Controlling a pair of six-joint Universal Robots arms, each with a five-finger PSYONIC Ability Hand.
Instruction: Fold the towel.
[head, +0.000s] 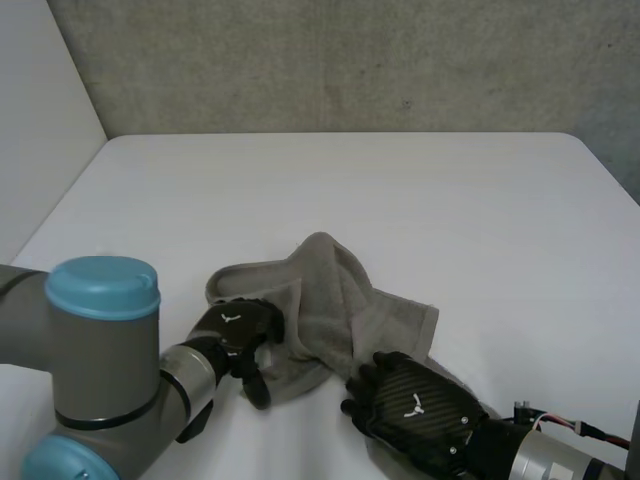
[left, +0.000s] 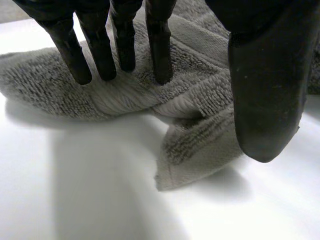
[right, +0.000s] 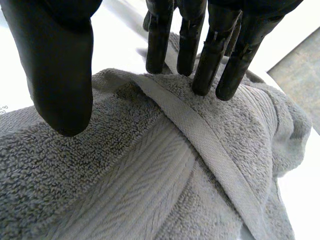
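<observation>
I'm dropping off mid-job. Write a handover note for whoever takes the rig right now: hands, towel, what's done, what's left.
Left hand: open, straight fingers resting on the left part of the towel, nothing pinched.
Right hand: open, fingertips on the towel's near right edge beside a hem, nothing pinched.
Towel: bunched in a crumpled heap on the white table, close to the robot.
Done: no neat fold is visible.
Left: probably spread it flat first, then fold it.
</observation>
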